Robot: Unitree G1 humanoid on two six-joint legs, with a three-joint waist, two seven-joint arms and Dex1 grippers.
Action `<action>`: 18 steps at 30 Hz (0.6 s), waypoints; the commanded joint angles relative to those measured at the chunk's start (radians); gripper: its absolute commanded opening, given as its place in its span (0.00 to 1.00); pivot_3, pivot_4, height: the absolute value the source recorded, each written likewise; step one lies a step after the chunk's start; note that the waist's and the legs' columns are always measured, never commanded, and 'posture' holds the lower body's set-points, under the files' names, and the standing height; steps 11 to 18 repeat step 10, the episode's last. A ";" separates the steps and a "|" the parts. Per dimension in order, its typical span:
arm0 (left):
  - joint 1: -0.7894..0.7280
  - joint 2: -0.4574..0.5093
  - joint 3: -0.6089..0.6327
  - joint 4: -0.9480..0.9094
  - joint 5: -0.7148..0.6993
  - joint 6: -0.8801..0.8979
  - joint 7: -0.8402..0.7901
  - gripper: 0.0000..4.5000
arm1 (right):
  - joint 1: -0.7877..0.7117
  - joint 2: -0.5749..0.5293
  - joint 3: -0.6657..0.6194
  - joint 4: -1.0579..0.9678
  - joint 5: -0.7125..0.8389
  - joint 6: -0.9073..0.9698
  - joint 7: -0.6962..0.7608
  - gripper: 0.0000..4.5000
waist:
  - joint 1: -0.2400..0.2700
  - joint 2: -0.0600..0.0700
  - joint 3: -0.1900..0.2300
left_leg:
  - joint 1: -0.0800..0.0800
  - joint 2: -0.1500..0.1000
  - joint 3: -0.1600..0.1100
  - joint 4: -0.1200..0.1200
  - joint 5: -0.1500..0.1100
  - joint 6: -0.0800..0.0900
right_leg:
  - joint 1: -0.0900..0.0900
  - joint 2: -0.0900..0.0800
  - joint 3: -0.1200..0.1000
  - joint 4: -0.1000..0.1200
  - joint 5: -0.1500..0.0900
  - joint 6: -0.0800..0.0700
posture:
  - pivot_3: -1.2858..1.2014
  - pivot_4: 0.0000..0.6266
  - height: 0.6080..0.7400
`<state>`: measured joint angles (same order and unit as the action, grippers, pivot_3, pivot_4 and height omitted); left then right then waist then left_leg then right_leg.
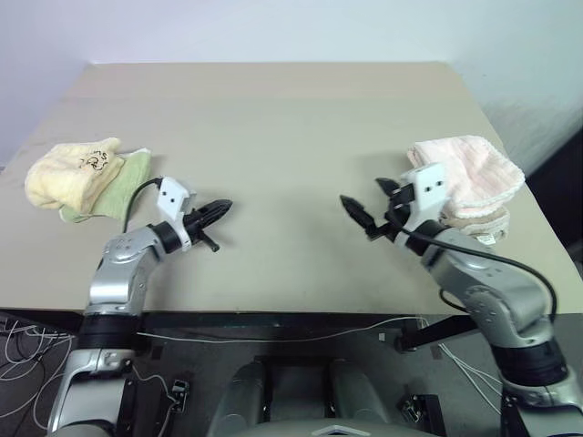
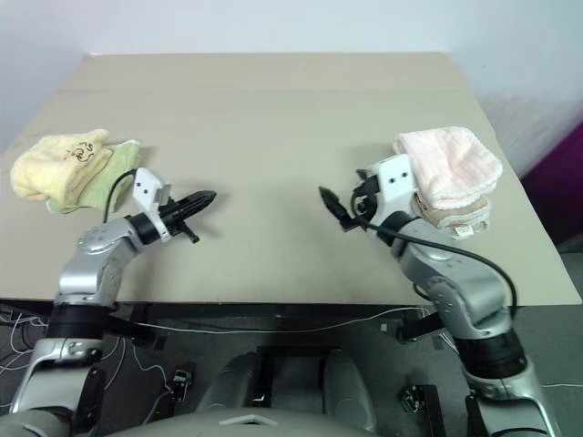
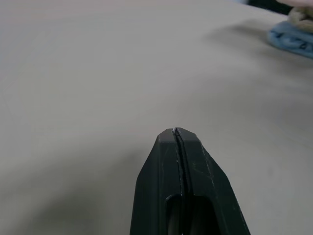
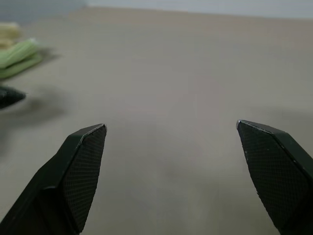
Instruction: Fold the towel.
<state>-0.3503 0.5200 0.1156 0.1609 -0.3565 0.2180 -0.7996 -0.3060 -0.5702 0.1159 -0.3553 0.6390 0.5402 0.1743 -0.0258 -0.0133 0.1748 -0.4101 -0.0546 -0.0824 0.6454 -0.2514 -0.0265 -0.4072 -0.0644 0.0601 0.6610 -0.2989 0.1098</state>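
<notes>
Over the bare table (image 1: 273,137) I hold my left gripper (image 1: 219,211) clenched empty and my right gripper (image 1: 369,205) spread wide, beside the folded pink towel (image 1: 474,168).

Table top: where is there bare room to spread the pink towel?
The widest bare patch of the table lies between the left gripper and right gripper and beyond them. Crowded: the yellow and green towels at the left edge; the pink towel stacked at the right.

Head pair overhead; wrist cameras tabletop-low.
</notes>
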 commanded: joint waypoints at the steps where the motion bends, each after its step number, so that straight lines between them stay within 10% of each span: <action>1: 0.052 0.028 0.059 -0.123 -0.028 0.022 0.023 0.00 | -0.025 0.047 0.028 0.049 -0.082 -0.060 0.076 0.99 | 0.007 0.000 0.000 | 0.000 0.000 0.000 0.000 0.000 0.000 | 0.000 0.000 0.000 0.000 0.000 0.000 | 0.52 0.24 1.00; 18: 0.147 0.049 0.118 -0.275 -0.081 0.104 0.065 0.00 | -0.049 0.139 0.025 0.133 -0.177 -0.081 0.179 0.99 | 0.013 0.000 0.000 | 0.000 0.000 -0.001 0.000 0.000 0.000 | 0.000 -0.001 -0.001 0.000 0.000 0.000 | 0.52 0.24 1.00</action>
